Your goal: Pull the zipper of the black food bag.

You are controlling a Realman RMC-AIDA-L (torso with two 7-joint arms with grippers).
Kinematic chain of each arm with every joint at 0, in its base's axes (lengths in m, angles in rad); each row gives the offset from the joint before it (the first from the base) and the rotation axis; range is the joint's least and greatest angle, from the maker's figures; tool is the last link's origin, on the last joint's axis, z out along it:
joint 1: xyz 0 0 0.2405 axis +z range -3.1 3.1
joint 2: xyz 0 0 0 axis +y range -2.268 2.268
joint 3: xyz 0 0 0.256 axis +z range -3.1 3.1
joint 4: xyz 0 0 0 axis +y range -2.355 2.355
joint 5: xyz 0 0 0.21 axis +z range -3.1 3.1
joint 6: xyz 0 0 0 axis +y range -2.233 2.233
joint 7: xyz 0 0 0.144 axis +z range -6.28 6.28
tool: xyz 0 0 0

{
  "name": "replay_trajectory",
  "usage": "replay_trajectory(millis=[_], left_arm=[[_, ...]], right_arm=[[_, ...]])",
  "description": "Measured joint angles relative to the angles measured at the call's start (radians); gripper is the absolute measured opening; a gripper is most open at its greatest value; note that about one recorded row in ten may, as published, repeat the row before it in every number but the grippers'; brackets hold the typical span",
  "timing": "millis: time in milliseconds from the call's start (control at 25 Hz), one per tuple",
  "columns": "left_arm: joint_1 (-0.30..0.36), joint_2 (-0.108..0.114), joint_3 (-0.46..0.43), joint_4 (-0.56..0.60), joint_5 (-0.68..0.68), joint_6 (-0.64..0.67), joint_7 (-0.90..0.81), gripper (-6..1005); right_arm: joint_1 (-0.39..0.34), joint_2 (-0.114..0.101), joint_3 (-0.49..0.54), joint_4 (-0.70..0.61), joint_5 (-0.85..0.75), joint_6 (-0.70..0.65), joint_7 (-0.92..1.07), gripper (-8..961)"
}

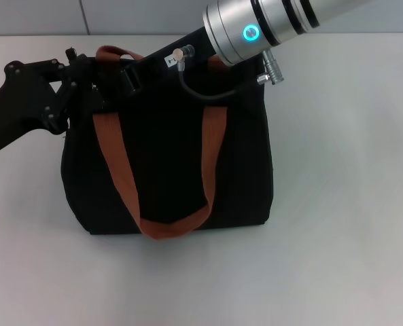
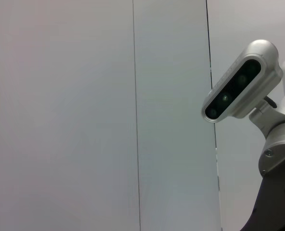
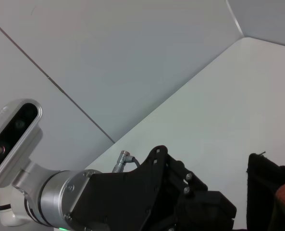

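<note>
The black food bag [image 1: 167,170] stands upright on the white table, with its orange-brown handles [image 1: 116,170] hanging down its front. My left gripper [image 1: 79,85] is at the bag's top left corner, touching it. It also shows in the right wrist view [image 3: 200,207], next to the bag's corner [image 3: 262,192]. My right gripper [image 1: 136,75] reaches in from the upper right and lies over the bag's top edge, black against the black fabric. The zipper pull is hidden under the arms.
The white table [image 1: 337,204] stretches out on all sides of the bag, and a grey panelled wall [image 2: 84,115] stands behind it. The right arm's silver wrist [image 1: 255,30] and cable [image 1: 201,92] hang over the bag's top right. The left wrist view shows only wall and the right arm's wrist camera [image 2: 241,86].
</note>
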Motion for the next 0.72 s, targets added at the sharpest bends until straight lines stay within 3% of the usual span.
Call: replay_trajectory(millis=[360,720], left_arm=[[-0.025,-0.012,-0.003,-0.005,0.000,-0.007,-0.002,54],[-0.006,-0.007,-0.035,-0.008,0.000,-0.010,-0.002,58]], right_arm=[[-0.003,0.002,-0.002,0.000,0.002,0.019,-0.007,304],[-0.015,0.003,-0.004,0.000,0.003,0.016,-0.008,276]])
